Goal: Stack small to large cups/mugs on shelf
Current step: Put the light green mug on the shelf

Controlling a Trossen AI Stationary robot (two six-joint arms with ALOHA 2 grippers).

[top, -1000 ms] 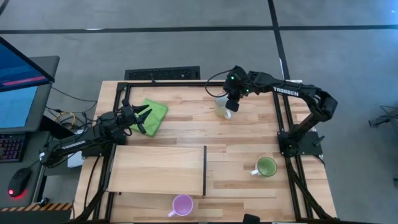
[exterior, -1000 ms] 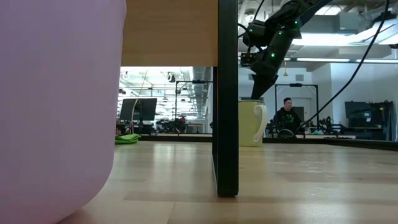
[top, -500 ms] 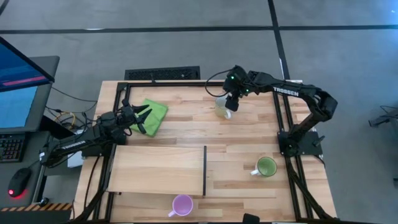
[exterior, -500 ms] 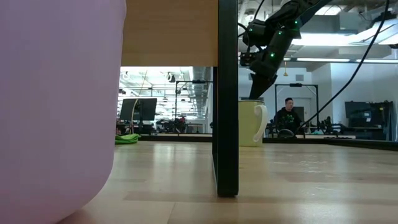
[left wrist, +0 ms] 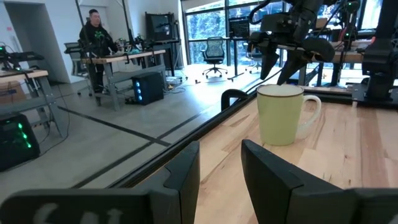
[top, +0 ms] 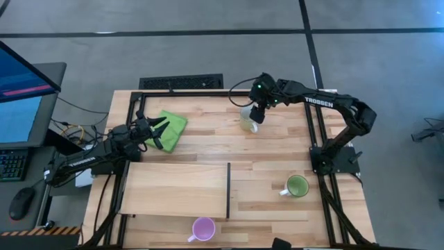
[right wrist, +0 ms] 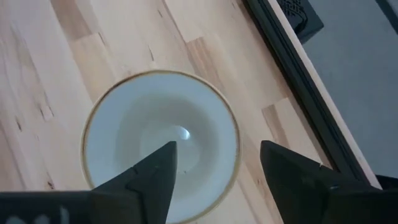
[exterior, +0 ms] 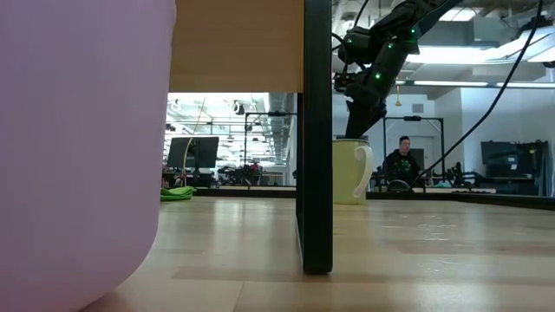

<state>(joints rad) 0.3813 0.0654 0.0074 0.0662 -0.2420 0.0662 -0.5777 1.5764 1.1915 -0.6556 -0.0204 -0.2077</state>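
The cream mug [top: 248, 119] [left wrist: 281, 115] stands upright on its base near the table's far edge. My right gripper [top: 255, 114] [right wrist: 214, 162] hangs open just above its rim. One finger is over the hollow and one outside the wall, and neither touches it. The green mug [top: 297, 186] stands at the right. The purple mug [top: 203, 228] [exterior: 78, 147] stands at the near edge. The shelf [top: 173, 189] stands raised above the table, its dark strip toward the right. My left gripper [top: 158, 132] [left wrist: 221, 168] waits open by the green cloth.
A folded green cloth [top: 170, 128] lies at the far left, beside my left gripper. Black frame rails [top: 316, 132] run along the table's edges. A person [exterior: 401, 160] stands in the room beyond the table.
My right gripper has opened over the cream mug. The mug has stayed standing where it was.
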